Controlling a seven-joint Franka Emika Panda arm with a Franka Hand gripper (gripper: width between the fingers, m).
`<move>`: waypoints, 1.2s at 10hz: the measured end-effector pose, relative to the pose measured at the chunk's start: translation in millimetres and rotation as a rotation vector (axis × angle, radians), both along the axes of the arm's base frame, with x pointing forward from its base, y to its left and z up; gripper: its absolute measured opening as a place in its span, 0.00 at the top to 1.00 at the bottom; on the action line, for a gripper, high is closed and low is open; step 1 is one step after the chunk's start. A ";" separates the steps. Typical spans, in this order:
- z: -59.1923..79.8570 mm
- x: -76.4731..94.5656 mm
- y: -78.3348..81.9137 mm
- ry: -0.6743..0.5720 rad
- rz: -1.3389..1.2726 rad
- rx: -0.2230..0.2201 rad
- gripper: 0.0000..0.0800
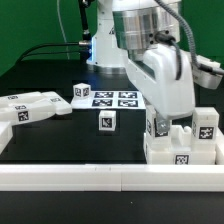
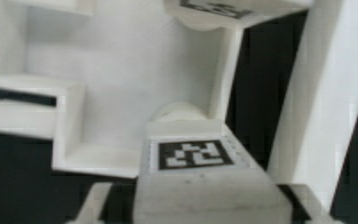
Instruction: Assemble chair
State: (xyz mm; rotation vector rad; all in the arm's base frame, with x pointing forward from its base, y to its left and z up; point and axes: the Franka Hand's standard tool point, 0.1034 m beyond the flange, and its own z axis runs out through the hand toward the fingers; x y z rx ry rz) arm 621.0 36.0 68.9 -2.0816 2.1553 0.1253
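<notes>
Starting at the exterior view's left, well apart from the fingers point(image 1: 162, 112), a group of loose slabs point(image 1: 30, 108) lies flat on the black tabletop point(image 1: 60, 140). Nearer, but clear of the fingers, come the marker board point(image 1: 110, 98) and, in front of it, a small cube point(image 1: 107, 121) standing alone. Between the fingers stands a tagged post point(image 1: 160, 127). It is at the edge of the clustered chair parts point(image 1: 190, 145), which sit against the border rail point(image 1: 110, 178) on the exterior view's right. The wrist view shows what seems to be that post point(image 2: 197, 152) centred in the line of the fingers, its tag facing the camera, with a wide white slab point(image 2: 69, 90) beyond it. The fingers seem to be closed on the post, pinching it.

These parts look like stiff moulded plastic: light, unbending and not fragile. Their smooth faces could slip under a weak or off-centre squeeze. The post's two flat parallel sides seem the best place to take hold. The grip should be high enough to clear its neighbours and square, so that the post does not twist.
</notes>
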 end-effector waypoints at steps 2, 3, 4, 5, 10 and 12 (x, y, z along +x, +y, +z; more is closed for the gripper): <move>0.0 0.0 1.1 0.028 -0.177 0.012 0.64; 0.0 -0.1 2.1 0.034 -0.215 0.015 0.64; 0.0 -0.1 2.0 0.034 -0.213 0.014 0.64; -0.1 -0.2 2.2 0.033 -0.207 0.014 0.56; 6.1 1.9 11.2 -0.085 0.398 -0.019 0.19; 4.0 0.0 13.4 -0.101 0.509 -0.028 0.19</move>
